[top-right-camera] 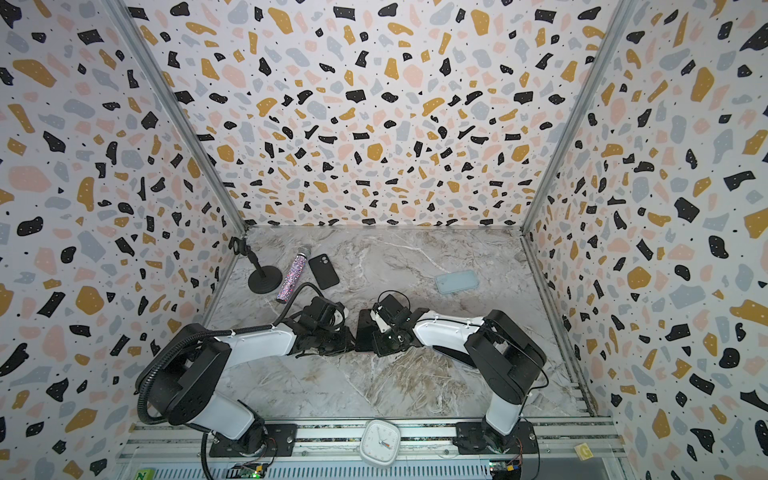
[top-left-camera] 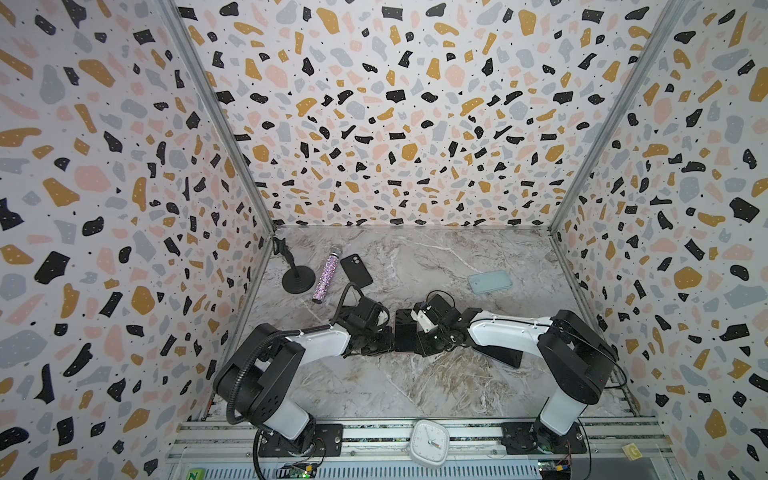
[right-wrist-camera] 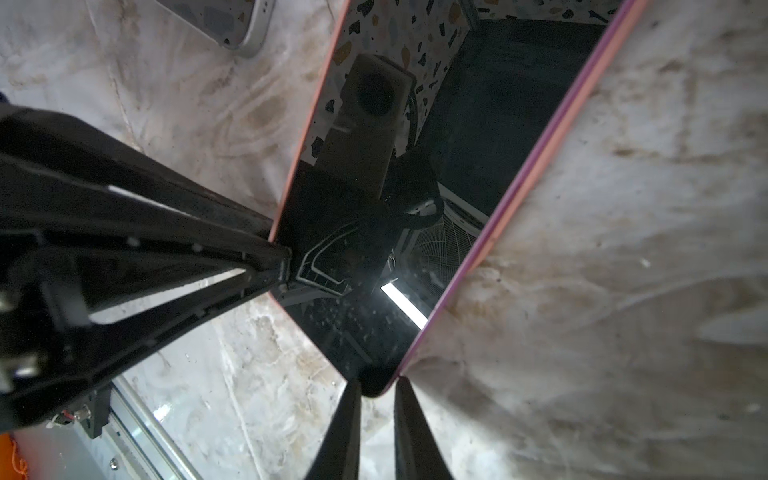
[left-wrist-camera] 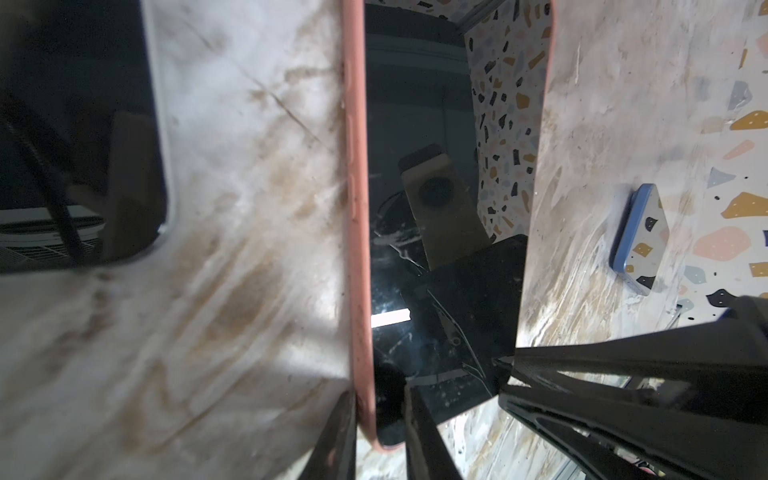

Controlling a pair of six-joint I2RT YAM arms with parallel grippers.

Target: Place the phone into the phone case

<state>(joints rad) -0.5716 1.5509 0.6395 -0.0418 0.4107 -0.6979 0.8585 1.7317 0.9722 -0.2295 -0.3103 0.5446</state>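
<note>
The phone (top-left-camera: 404, 332) lies screen up at mid table in both top views, seated in a pink phone case whose rim (left-wrist-camera: 357, 216) runs along its long sides. In the left wrist view my left gripper (left-wrist-camera: 380, 432) is shut across a near corner: one finger outside the pink rim, the other on the black screen (left-wrist-camera: 415, 124). My right gripper (right-wrist-camera: 376, 399) is shut on the other near corner of the phone (right-wrist-camera: 415, 208), its tips touching both sides. The two grippers (top-left-camera: 384, 345) (top-left-camera: 422, 347) meet there from either side.
A black phone (top-left-camera: 356, 271), a glitter microphone (top-left-camera: 327, 275) and a round-based stand (top-left-camera: 297, 278) sit at the back left. A light-blue phone (top-left-camera: 489, 282) lies back right. A white clock (top-left-camera: 430, 442) rests on the front rail.
</note>
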